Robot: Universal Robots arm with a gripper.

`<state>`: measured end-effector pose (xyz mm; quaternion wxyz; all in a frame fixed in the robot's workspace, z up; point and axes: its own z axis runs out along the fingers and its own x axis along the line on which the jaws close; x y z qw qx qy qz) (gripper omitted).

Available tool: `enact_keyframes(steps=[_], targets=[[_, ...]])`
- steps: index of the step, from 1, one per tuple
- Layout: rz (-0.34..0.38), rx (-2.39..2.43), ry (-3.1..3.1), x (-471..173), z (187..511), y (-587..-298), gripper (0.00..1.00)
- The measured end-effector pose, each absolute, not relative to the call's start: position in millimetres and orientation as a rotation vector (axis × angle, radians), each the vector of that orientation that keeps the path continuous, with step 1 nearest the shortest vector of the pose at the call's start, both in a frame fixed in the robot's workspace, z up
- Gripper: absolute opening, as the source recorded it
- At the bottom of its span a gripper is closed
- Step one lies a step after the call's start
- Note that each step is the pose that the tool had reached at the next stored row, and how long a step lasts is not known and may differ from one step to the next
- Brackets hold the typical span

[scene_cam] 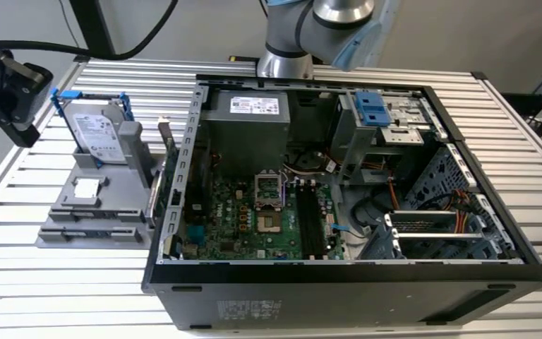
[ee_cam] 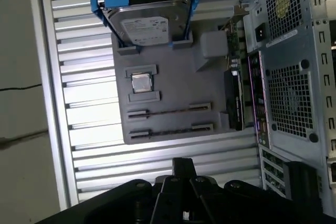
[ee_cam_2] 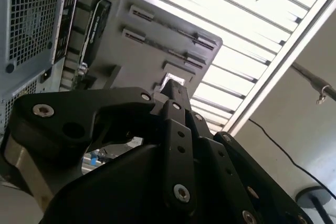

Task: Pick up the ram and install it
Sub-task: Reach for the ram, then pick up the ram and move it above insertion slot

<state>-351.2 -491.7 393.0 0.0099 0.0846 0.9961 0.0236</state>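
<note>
The ram [ee_cam: 168, 112] seems to stand edge-on in the grey tray [scene_cam: 64, 236], at the exterior view's left beside the computer case [scene_cam: 346, 282]. This is the approach step: my pincer [ee_cam: 184, 165] hangs above it, drawn together and empty. Grasping, I judge, calls for parting it across the stick.

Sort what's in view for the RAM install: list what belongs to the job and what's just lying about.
Belongs to the job:
ram, on edge in the grey holder
motherboard slots
gripper

Lying about:
hard drive in its blue frame
silver chip
card beside the holder
</note>
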Motion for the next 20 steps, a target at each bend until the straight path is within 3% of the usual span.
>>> enact_keyframes(steps=[20], targets=[[0.069,0.657,3.045,-351.2,393.0,-491.7,0.00]])
